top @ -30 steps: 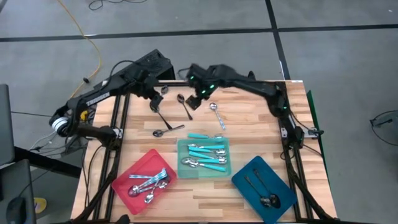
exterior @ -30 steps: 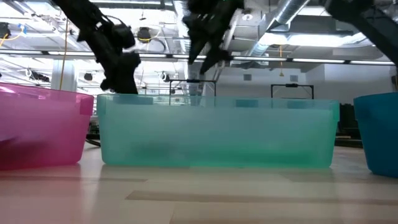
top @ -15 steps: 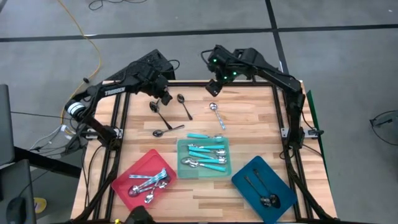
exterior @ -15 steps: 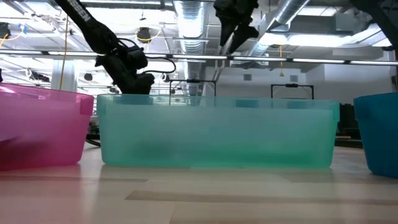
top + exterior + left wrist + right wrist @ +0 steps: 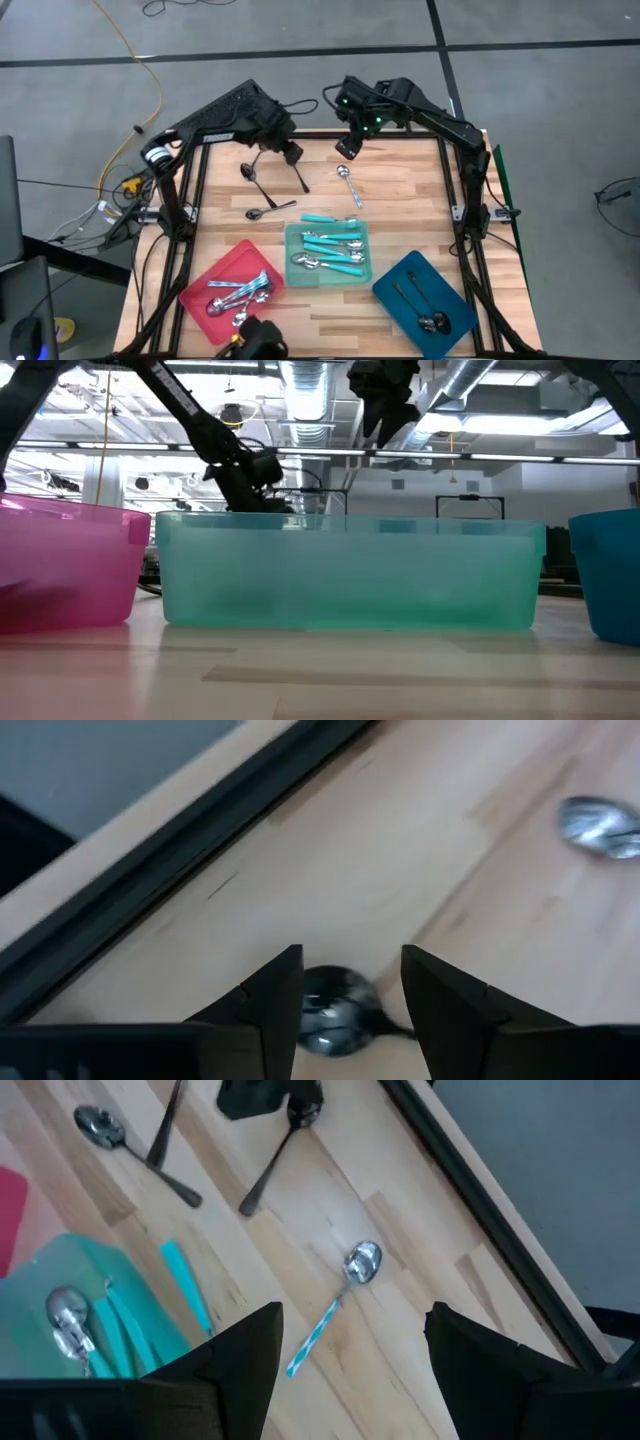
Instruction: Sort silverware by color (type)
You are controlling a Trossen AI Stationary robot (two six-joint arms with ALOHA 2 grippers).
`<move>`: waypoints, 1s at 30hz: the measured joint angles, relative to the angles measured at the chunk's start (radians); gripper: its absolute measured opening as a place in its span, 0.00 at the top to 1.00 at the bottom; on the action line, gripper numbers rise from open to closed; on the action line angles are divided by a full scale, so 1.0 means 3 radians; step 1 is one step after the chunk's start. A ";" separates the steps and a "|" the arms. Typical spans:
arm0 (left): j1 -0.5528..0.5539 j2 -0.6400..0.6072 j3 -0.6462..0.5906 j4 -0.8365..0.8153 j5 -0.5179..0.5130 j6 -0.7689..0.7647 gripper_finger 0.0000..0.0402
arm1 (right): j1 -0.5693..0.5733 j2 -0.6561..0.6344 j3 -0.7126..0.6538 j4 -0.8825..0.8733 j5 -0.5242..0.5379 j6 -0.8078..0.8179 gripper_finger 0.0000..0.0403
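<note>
Wooden table (image 5: 400,200) fills the middle of the high view, with red tray (image 5: 215,277), teal tray (image 5: 292,270) and blue tray (image 5: 395,290) along its lower part holding sorted spoons. Left gripper (image 5: 291,153), upper centre, stands with fingers apart over a dark spoon (image 5: 330,1010), holding nothing. Right gripper (image 5: 346,148), just right of it, is partly open and empty above a turquoise-handled spoon (image 5: 347,186); two other dark spoons (image 5: 262,196) lie left of centre.

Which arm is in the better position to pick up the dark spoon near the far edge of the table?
The left. Its open hand straddles the small dark spoon's bowl, while the right hand hangs open above the turquoise-handled silver spoon.
</note>
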 joint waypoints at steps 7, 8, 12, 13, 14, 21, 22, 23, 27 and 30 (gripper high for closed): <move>0.0039 0.0173 0.0114 -0.0122 -0.0049 -0.0033 0.62 | 0.0021 -0.0011 0.0000 -0.0104 0.0002 -0.0012 0.34; 0.0038 0.0173 0.0115 -0.0119 -0.0051 -0.0009 0.62 | 0.0024 -0.0011 0.0000 -0.0105 0.0002 -0.0011 0.34; 0.0033 0.0199 0.0121 -0.0129 -0.0218 0.0073 0.62 | 0.0023 -0.0011 0.0000 -0.0108 -0.0005 -0.0010 0.34; 0.0033 0.0216 0.0121 -0.0167 -0.0258 0.0081 0.62 | 0.0024 -0.0011 0.0000 -0.0106 -0.0005 -0.0009 0.34; 0.0034 0.0227 0.0117 -0.0250 -0.0263 0.0088 0.62 | 0.0029 -0.0011 0.0000 -0.0109 -0.0001 -0.0010 0.34; 0.0017 0.0396 0.0130 -0.0411 -0.0074 0.0126 0.62 | 0.0045 -0.0011 0.0000 -0.0107 -0.0005 -0.0011 0.34; 0.0014 0.0430 0.0130 -0.0428 -0.0069 0.0133 0.62 | 0.0051 -0.0011 0.0000 -0.0105 -0.0005 -0.0010 0.34; 0.0005 0.0464 0.0134 -0.0447 -0.0049 0.0137 0.62 | 0.0057 -0.0011 0.0000 -0.0109 0.0006 -0.0008 0.34; -0.0019 0.0505 0.0133 -0.0474 0.0003 0.0144 0.69 | 0.0083 -0.0011 0.0000 -0.0105 0.0004 -0.0012 0.34; -0.0034 0.0490 0.0128 -0.0482 0.0100 0.0140 0.83 | 0.0088 -0.0011 0.0000 -0.0104 0.0005 -0.0013 0.34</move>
